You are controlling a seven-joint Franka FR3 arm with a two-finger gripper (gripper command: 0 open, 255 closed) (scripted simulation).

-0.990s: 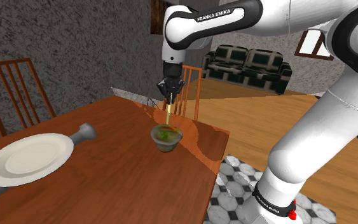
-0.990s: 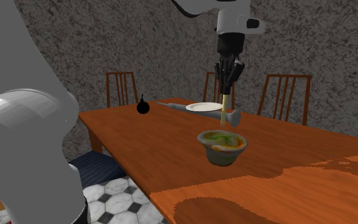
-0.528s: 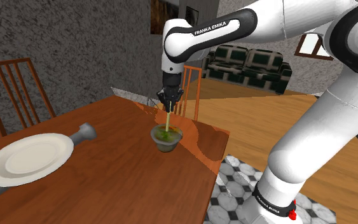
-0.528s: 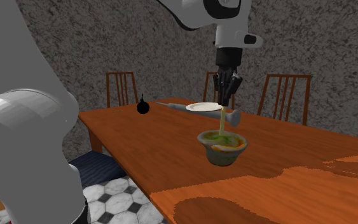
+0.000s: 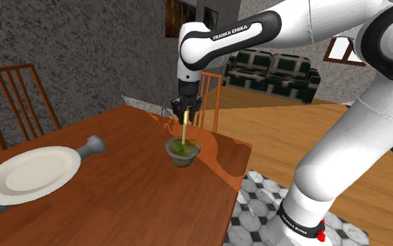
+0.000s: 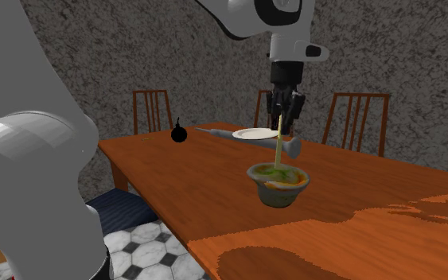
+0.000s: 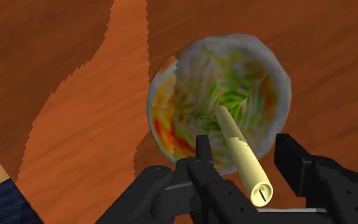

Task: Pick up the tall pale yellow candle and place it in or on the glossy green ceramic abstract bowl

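Wrist view looks down along the gripper (image 7: 246, 141). Its two black fingers stand apart, and the pale yellow candle (image 7: 242, 156) passes between them with a gap on each side, so I judge the candle is released and not clasped. The lower end of the candle rests near the middle of the green bowl (image 7: 161, 95), and its upper end reaches up between the fingers. In the shoulder view the candle (image 5: 184, 131) stands almost upright under the gripper (image 5: 186, 107), with its foot inside the bowl (image 5: 182, 159).

The step in hand seems to be the letting go and the retreat. To do it well, the gripper should rise straight along the candle with the fingers wide, so that no finger brushes this thin stick. It has only the bowl to lean on, so a small push may tip it over the rim.

The bowl sits on the brown table (image 5: 118, 203), near the edge at the shoulder view's right, and beyond that edge is floor. A chair (image 5: 212, 98) stands close behind the gripper. The white plate (image 5: 27, 176) lies well apart. In the second exterior view the space above the gripper (image 6: 282, 107) is free, so upward is the safe way.
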